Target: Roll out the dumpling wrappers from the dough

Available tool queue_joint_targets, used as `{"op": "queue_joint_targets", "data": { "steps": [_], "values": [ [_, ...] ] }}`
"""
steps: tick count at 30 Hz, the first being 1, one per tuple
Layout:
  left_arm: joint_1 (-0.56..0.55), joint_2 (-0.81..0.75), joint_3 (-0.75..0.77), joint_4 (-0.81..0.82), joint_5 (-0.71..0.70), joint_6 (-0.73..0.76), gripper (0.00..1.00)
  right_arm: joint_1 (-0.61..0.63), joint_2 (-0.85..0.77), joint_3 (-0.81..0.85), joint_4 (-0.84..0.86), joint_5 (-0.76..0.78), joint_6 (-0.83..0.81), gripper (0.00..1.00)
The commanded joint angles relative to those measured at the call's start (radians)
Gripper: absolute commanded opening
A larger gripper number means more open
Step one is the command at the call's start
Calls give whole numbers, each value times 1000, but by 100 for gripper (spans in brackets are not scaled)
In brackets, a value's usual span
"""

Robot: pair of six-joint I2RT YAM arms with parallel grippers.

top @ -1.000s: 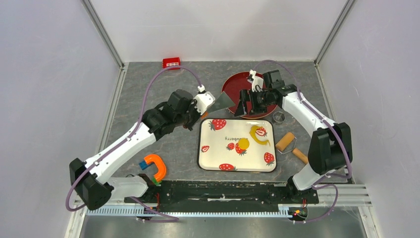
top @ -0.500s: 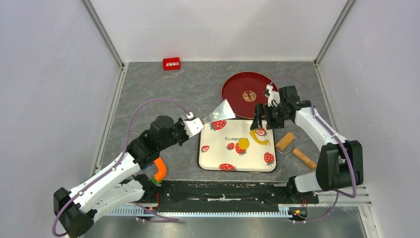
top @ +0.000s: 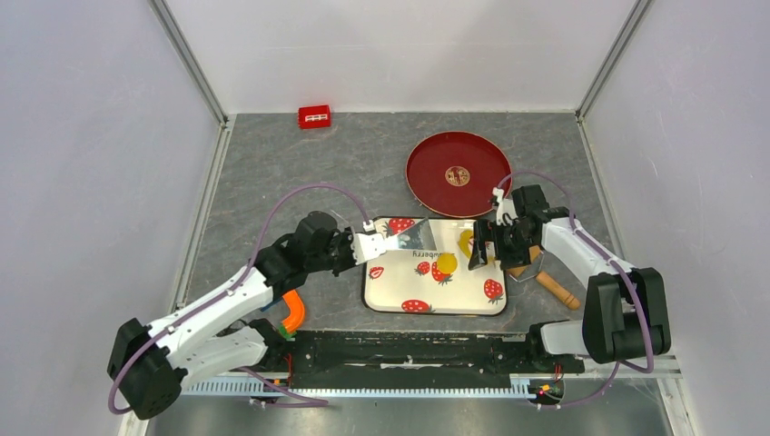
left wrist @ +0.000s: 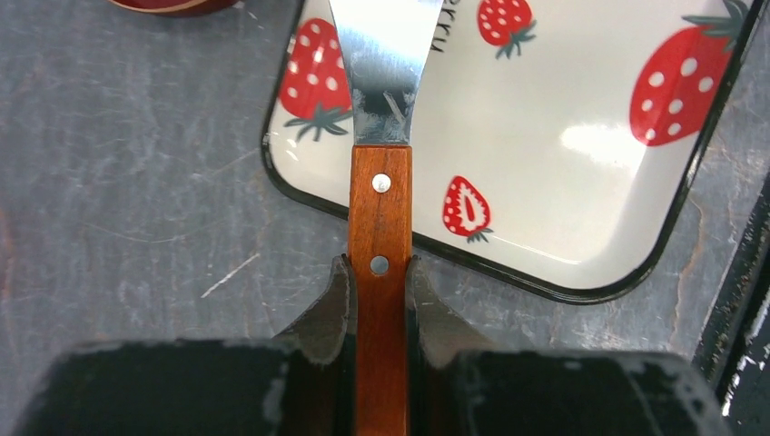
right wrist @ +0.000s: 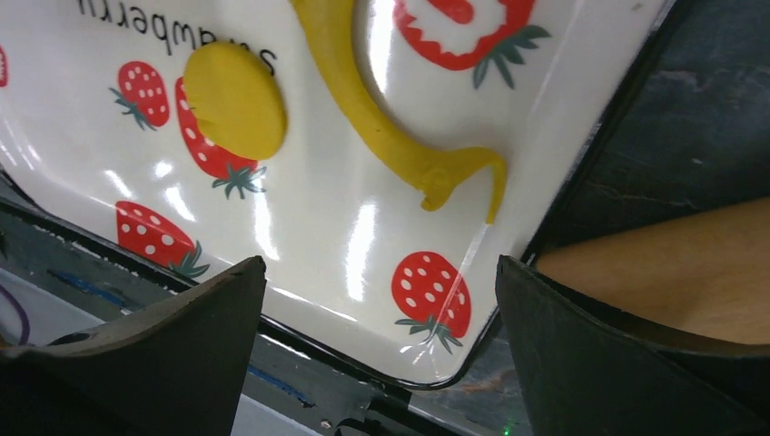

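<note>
**Spatula clamped L, R jaws wide over tray**

- Grey table (top: 300, 182) w/ strawberry-print tray (top: 454, 295) at front centre, oblong w/ rounded corners.
- Red plate (top: 431, 168) just beyond tray's far edge, R of centre. Touching or not: cannot tell.
- L gripper (left wrist: 380, 272) closed narrow on wooden handle of spatula (left wrist: 383, 109). Metal blade out over tray's far L corner, above a strawberry print. Blade-to-tray contact: cannot tell.
- R gripper (right wrist: 379, 263) spread wide, nothing btwn fingers, hanging over tray's R edge, pointed down.
- Tan wooden roller (top: 554, 288) on table just R of tray, partly hidden by R gripper.
- Ragged yellow dough strip (right wrist: 381, 127) flat on tray, far R part, curved w/ hooked end near R rim.
- Dumpling wrapper (right wrist: 236, 100): small round yellow disc, flat on tray, just L of strip w/ narrow gap, overlapping a strawberry print.
- Small red box (top: 314, 116) at far L of table, well apart from rest.
</note>
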Motion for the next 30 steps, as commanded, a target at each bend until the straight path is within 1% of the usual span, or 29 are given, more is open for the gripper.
{"op": "queue_joint_targets", "data": {
  "steps": [1,7,10,21,30],
  "values": [
    [-3,58,29,9,68,45,2,-45,-28,-3,-5,80,-29,98],
    [-5,142,46,5,47,45,2,-97,6,-1,2,124,-71,98],
    [-9,182,57,3,28,50,2,-114,23,-11,16,139,-67,98],
    [-31,286,99,27,-106,26,2,-124,50,-26,52,49,-60,98],
    [-48,361,139,46,-116,29,2,-122,58,-42,60,30,-67,98]
  ]
}}
